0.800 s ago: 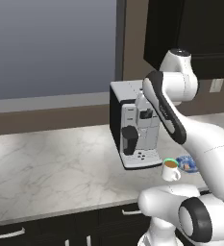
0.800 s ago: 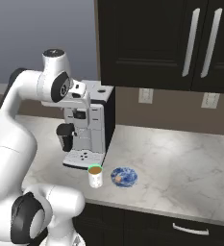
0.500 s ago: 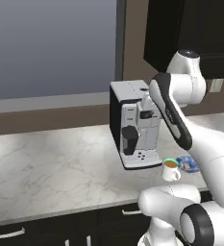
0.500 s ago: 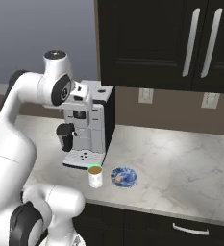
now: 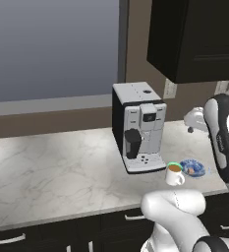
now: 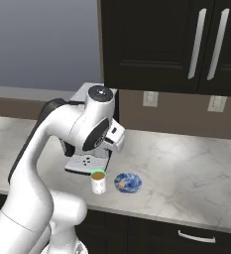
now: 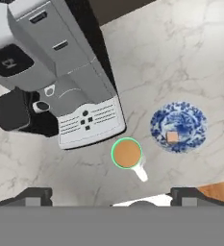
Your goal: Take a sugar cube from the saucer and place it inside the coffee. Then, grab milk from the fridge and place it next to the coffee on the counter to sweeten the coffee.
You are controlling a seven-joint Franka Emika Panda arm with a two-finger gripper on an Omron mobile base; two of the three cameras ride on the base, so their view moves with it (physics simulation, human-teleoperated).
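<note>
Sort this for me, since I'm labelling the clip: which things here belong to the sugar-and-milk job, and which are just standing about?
Job:
saucer
sugar cube on it
coffee
counter
hand, open, above them

Standing about:
coffee machine
wall cabinets
wall outlets

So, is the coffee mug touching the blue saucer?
Apart. In the hand view, a strip of bare counter lies between the coffee and the saucer; the right base view shows this gap too.
</note>
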